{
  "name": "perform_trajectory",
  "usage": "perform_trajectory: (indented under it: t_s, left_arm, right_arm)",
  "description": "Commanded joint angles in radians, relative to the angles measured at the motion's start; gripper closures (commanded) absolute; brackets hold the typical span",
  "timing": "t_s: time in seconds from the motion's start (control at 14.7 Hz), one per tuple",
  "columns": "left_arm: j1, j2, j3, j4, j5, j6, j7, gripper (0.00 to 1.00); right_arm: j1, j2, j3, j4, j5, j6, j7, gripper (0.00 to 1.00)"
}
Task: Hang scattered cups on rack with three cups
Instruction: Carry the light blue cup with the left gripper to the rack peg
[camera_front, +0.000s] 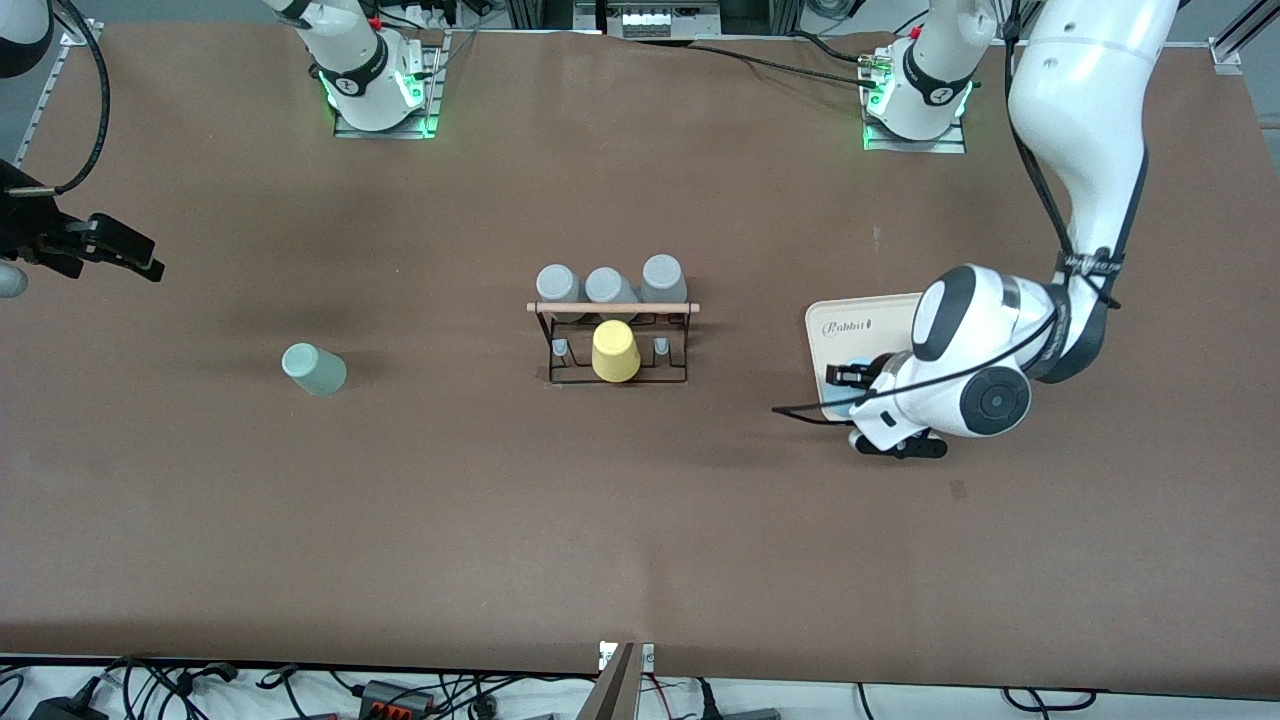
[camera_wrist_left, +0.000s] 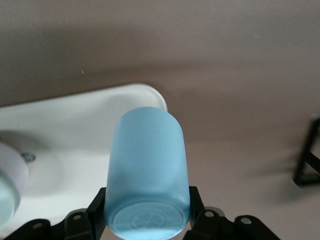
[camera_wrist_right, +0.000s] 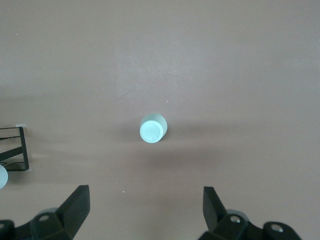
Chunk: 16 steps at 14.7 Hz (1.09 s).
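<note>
Jaws of the left gripper (camera_wrist_left: 147, 220) clamp the light blue cup (camera_wrist_left: 148, 172) over the cream tray (camera_front: 850, 325), ready for carrying to the rack (camera_front: 613, 340). Mint green cup (camera_front: 313, 368) stands on the tabletop under the wide-open, waiting right gripper (camera_wrist_right: 145, 207).

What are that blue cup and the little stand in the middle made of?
The light blue cup, shut in the left gripper, looks like matte plastic: even colour, soft sheen, moulded base ring. The rack seems thin black wire with a pale, probably wooden, rod on top.
</note>
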Motion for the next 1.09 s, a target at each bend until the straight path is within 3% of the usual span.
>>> perform_trajectory:
  t_s: [0.0,0.27,0.48,0.61,0.82,1.02]
  left_arm:
    - [-0.002,-0.097,-0.045,0.069,-0.018,-0.206,-0.061,0.80]
    - [-0.010,-0.124,-0.079,0.197,-0.130,-0.337,-0.141,0.80]
    - [-0.050,-0.051,-0.116,0.310,-0.150,-0.327,-0.173,0.90]
    - [-0.052,-0.014,-0.117,0.369,-0.156,-0.249,-0.207,0.90]
    - [-0.076,0.021,-0.125,0.376,-0.156,-0.054,-0.305,0.90]
    - [-0.091,0.050,-0.125,0.376,-0.157,0.027,-0.314,0.90]
  right_arm:
    - [-0.002,0.000,0.006,0.016,0.008,-0.017,0.000,0.00]
    - [-0.004,0.000,0.006,0.018,0.012,-0.027,0.001,0.00]
    - [-0.004,0.000,0.007,0.018,0.015,-0.021,0.001,0.00]
    - [-0.004,0.000,0.006,0.018,0.014,-0.021,0.001,0.00]
    - [-0.007,0.000,0.006,0.018,0.011,-0.021,0.001,0.00]
    - [-0.005,0.000,0.006,0.019,0.006,-0.017,0.000,0.00]
